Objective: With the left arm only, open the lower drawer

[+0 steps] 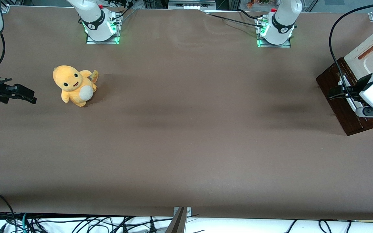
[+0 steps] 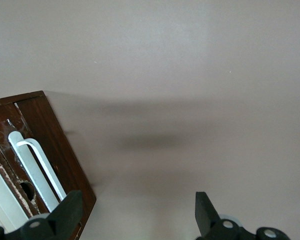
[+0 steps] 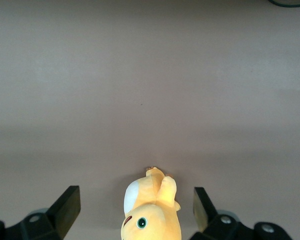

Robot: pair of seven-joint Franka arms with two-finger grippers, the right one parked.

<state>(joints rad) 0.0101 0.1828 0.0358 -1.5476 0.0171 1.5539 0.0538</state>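
The cream cabinet [image 1: 366, 60] stands at the working arm's end of the table, its dark brown front facing the parked arm's end. The lower drawer [image 1: 338, 108] is the brown strip nearest the table, and none of its inside shows. In the left wrist view its front [image 2: 57, 150] carries a long white bar handle [image 2: 36, 167]. My left gripper [image 1: 335, 91] hangs open just in front of the drawer fronts, above the table. One fingertip [image 2: 70, 210] overlaps the brown front's outer edge. The gripper [image 2: 137, 212] holds nothing and only table shows between the jaws.
A yellow plush toy [image 1: 74, 85] stands on the brown table [image 1: 186, 136] toward the parked arm's end. An orange-brown slot [image 1: 369, 50] marks the cabinet top. A black cable [image 1: 331, 48] loops above the cabinet. Two arm bases [image 1: 275, 32] stand along the table edge farthest from the front camera.
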